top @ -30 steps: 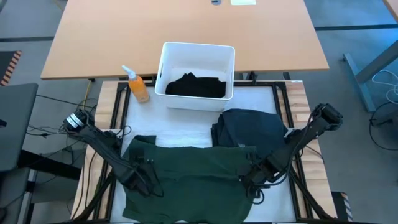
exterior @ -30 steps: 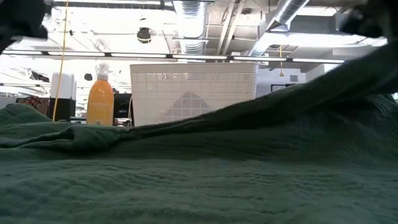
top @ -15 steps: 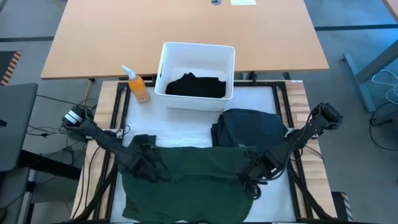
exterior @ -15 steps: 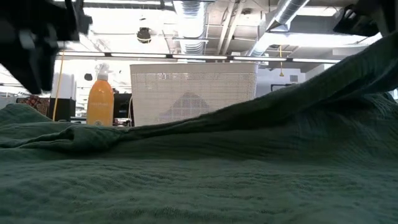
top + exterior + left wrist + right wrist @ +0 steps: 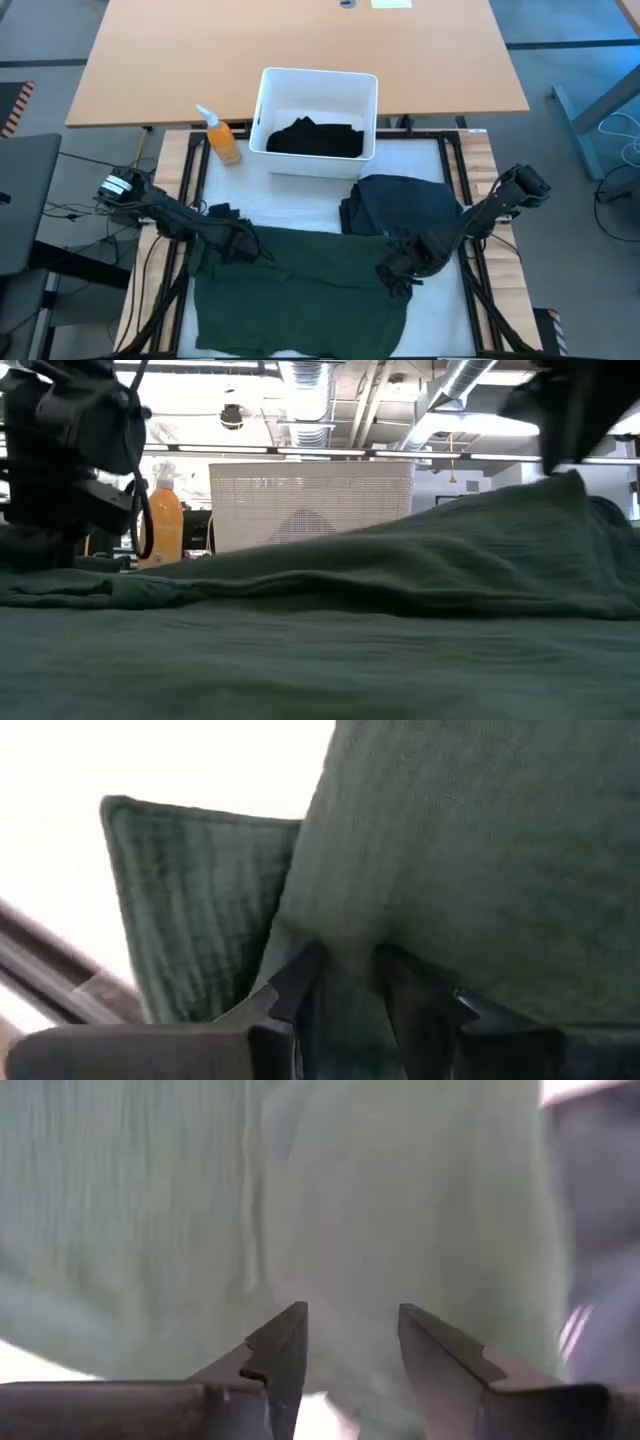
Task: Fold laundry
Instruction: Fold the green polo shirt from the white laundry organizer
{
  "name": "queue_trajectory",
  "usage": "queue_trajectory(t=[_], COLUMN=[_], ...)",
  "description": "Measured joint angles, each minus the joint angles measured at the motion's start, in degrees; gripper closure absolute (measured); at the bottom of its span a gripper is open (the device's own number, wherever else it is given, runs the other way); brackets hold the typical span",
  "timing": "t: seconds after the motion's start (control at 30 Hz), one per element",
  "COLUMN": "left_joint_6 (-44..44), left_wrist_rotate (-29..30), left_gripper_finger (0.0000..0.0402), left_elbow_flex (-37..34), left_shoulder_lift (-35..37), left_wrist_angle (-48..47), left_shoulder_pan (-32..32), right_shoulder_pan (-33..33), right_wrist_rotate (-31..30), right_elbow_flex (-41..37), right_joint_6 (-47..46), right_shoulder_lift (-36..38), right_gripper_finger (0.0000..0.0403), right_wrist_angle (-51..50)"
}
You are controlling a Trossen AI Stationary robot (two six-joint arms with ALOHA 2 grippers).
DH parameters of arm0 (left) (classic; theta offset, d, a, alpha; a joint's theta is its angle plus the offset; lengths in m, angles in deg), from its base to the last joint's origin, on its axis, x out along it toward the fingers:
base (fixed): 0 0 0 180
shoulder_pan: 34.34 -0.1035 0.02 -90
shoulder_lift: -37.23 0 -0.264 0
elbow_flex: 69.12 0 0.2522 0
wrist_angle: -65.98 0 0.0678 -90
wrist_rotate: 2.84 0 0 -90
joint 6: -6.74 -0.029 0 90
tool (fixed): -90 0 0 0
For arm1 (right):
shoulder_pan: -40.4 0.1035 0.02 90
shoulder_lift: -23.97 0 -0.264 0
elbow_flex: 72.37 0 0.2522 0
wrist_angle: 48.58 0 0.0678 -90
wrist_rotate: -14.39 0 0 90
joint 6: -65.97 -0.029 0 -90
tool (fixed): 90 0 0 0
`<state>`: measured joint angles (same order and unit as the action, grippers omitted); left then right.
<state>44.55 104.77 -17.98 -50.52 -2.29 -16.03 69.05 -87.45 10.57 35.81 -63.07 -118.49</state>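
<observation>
A dark green garment [image 5: 300,290] lies spread over the near half of the white table top. My left gripper [image 5: 238,246] is low at its far left part and shut on the cloth [image 5: 345,975]. A green flap [image 5: 190,910], likely a sleeve, lies beside it on the table. My right gripper [image 5: 393,272] stands open just above the garment's right side [image 5: 350,1230], with nothing between its fingers. A dark charcoal garment [image 5: 400,205] lies folded at the far right. A black garment [image 5: 315,138] lies in the white bin [image 5: 318,78]. My left gripper pinches a raised fold of the green garment [image 5: 345,935] between its two fingers, near the garment's far left corner. The fingers come from above, slanting down. The cloth around the hold lies low on the table, slack.
An orange spray bottle [image 5: 222,140] stands left of the white bin, which stands at the table's far edge. A wooden desk [image 5: 300,50] lies beyond the table. White table top [image 5: 290,218] shows between the bin and the green garment.
My right gripper has opened and let go of the green garment, whose raised right side has not yet sunk onto the table. My left gripper has gone down and toward the table's far edge, carrying the garment's left part with it.
</observation>
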Motion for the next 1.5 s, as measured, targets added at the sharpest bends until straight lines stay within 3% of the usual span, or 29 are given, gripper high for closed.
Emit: queue_trajectory(t=[0.13,0.23,0.37,0.6,0.87,1.1,1.17,1.37,1.5], left_joint_6=[4.98,6.69,5.84,4.65,2.89,-1.18,-3.83,-5.25,-4.14], left_wrist_rotate=[6.54,7.82,8.01,10.13,14.70,19.73,17.27,-3.23,-7.21], left_gripper_finger=[0.0306,0.0306,0.0306,0.0306,0.0306,0.0306,0.0306,0.0306,0.0306], left_elbow_flex=[-0.23,-0.21,-0.20,-0.20,3.84,12.36,14.36,14.81,13.02], left_shoulder_lift=[-0.08,0.01,0.01,0.12,1.91,12.46,16.33,26.79,28.91], left_wrist_angle=[-0.24,0.53,0.94,1.94,-0.18,-7.47,-7.90,-2.17,8.43], left_shoulder_pan=[-0.96,-2.23,-3.48,-3.55,-2.89,-1.97,-0.98,6.95,18.60], right_shoulder_pan=[-4.50,-8.19,-11.57,-11.24,-9.47,-7.71,-5.57,5.31,12.76], right_wrist_rotate=[-1.72,-1.85,-1.50,-1.57,-1.52,-1.48,-0.47,1.67,-2.75], right_elbow_flex=[-2.57,-5.68,-7.99,-7.74,-0.81,9.22,10.61,8.68,8.52], right_joint_6=[5.81,6.72,3.47,0.62,2.16,3.23,3.23,2.36,2.64], right_shoulder_lift=[-0.42,-0.42,-0.42,0.21,0.54,0.63,0.63,-0.02,-3.66], right_gripper_finger=[0.0210,0.0212,0.0220,0.0225,0.0226,0.0226,0.0226,0.0226,0.0226], right_wrist_angle=[7.37,10.23,6.01,1.44,-0.01,-4.21,-2.27,14.31,22.56])
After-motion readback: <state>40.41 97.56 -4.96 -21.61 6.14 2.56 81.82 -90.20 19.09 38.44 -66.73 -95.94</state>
